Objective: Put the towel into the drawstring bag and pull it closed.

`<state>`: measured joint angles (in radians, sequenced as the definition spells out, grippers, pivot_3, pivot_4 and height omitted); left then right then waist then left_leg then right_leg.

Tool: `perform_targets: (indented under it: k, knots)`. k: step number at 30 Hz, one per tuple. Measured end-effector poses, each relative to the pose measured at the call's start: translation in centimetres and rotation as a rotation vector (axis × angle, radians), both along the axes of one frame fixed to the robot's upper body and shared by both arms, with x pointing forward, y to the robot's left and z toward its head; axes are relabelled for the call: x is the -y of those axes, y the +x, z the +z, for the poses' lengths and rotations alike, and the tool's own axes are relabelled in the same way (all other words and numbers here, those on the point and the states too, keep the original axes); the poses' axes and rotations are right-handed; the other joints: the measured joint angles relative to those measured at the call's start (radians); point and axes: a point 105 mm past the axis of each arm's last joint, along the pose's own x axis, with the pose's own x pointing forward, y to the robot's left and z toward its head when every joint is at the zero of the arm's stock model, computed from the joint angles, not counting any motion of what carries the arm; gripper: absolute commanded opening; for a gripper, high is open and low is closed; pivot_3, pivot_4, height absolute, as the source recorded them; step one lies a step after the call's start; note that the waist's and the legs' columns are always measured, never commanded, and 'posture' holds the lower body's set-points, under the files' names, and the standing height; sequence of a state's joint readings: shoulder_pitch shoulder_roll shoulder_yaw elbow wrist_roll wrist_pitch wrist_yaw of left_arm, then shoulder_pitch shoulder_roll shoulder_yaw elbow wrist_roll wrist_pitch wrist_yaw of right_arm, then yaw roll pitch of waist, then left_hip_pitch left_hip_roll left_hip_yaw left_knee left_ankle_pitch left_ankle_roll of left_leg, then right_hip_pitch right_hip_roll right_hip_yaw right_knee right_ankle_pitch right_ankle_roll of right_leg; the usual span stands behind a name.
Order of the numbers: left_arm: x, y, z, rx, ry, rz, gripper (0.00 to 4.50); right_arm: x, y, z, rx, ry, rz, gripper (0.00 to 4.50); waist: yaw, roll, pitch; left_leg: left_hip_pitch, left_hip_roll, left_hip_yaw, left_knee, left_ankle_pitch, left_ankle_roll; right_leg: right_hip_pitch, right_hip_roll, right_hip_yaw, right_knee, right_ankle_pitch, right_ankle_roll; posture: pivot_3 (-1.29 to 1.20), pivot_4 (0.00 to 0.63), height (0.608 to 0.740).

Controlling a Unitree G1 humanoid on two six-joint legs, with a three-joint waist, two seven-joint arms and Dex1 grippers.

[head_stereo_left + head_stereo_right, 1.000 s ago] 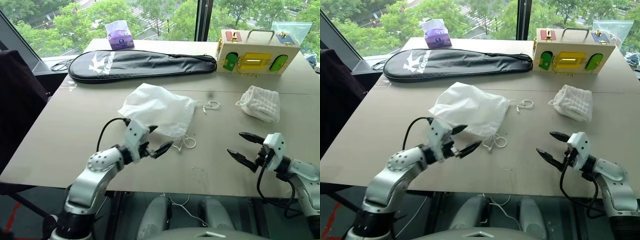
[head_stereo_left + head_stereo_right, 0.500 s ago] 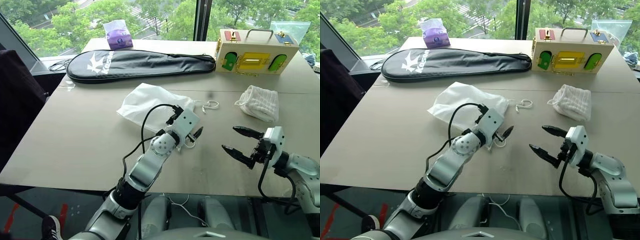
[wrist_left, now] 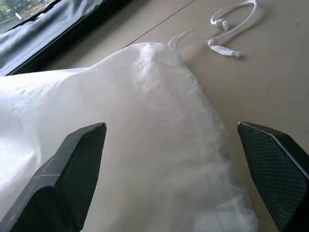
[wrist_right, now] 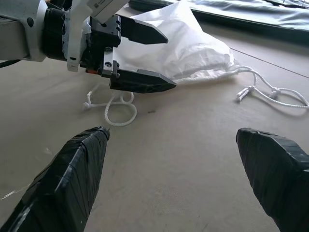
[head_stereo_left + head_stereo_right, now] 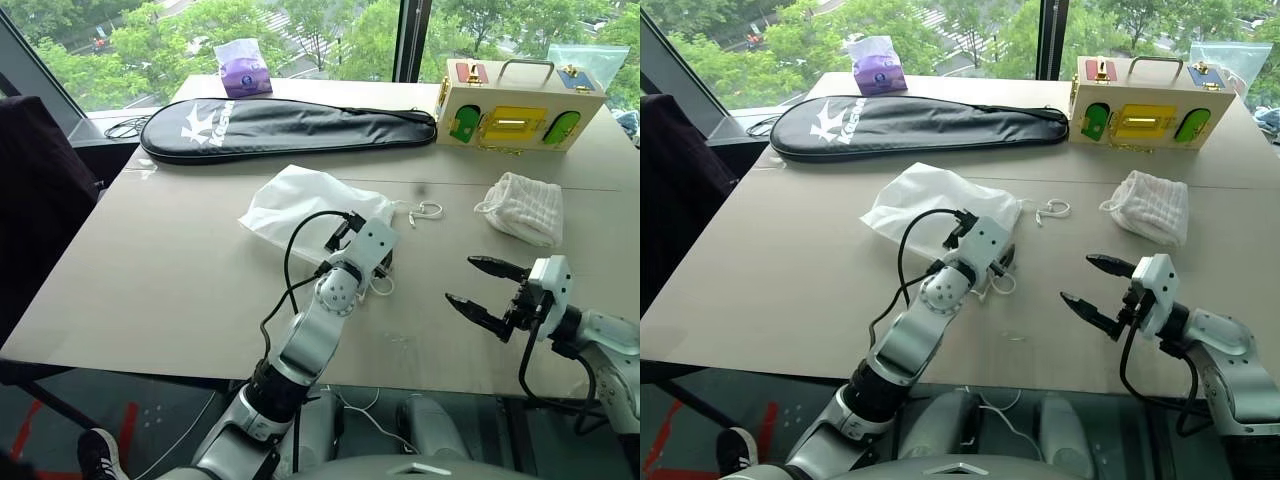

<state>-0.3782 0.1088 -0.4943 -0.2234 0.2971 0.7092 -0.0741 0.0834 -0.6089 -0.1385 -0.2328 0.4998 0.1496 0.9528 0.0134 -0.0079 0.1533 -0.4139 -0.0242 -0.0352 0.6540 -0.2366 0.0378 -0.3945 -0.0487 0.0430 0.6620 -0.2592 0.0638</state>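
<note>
The drawstring bag [image 5: 300,203] lies crumpled and flat at mid-table, its mouth toward the right, with white cords [image 5: 424,211] trailing from it. My left gripper [image 5: 385,262] is open at the bag's near right corner; in the left wrist view the bag [image 3: 145,125] lies between its fingers [image 3: 77,164], which stand apart from it. A cord loop [image 4: 116,108] lies beside that gripper. The towel [image 5: 522,207], white and ribbed, sits bunched at the right. My right gripper [image 5: 459,280] hovers open and empty over bare table, nearer than the towel.
A long black racket case [image 5: 290,122] lies across the back. A wooden latch box [image 5: 515,105] stands at the back right with a plastic bag [image 5: 590,60] behind it. A purple tissue pack [image 5: 243,68] sits at the far edge. Bare table [image 5: 150,270] spreads left of the bag.
My left arm has swung right and forward from the bag's near left side to its right corner, rolling its wrist. The right gripper has hardly moved.
</note>
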Motion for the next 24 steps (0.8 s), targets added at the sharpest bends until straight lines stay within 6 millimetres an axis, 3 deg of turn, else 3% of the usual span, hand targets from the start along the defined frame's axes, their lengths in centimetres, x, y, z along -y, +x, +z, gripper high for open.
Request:
perform_targets:
  k: [10,15,20,24]
  knots:
    - [-0.2,-0.9,-1.0,0.063,0.106,-0.012,4.48,0.2,-0.4,-0.2,-0.032,-0.004,0.009,4.50,0.000,0.000,0.000,0.000,0.000,0.000,0.000,0.000,0.000,0.000,-0.002,0.000,0.000,0.000,0.000,0.00,0.150,0.740]
    - [-3.0,-0.5,-1.0,0.117,0.190,0.091,4.48,0.2,-0.4,-0.3,-0.036,-0.004,0.011,4.50,-0.001,0.000,0.000,0.000,0.000,0.000,0.000,0.000,0.000,0.000,-0.002,0.000,0.000,0.000,0.000,0.00,0.150,0.740]
    - [-6.2,0.0,0.4,0.210,0.228,0.231,4.48,0.1,-0.5,-0.3,-0.037,-0.004,0.020,4.50,0.001,0.000,0.000,0.000,0.000,0.000,0.000,0.000,0.000,0.000,-0.003,0.000,0.000,0.000,0.000,0.00,0.150,0.740]
    - [-7.1,0.1,1.7,0.300,0.230,0.283,4.48,0.1,-0.5,-0.4,-0.037,-0.003,0.020,4.50,0.001,0.000,0.000,0.000,0.000,0.000,0.000,0.000,0.000,0.000,-0.004,0.000,0.000,0.000,0.000,0.00,0.150,0.740]
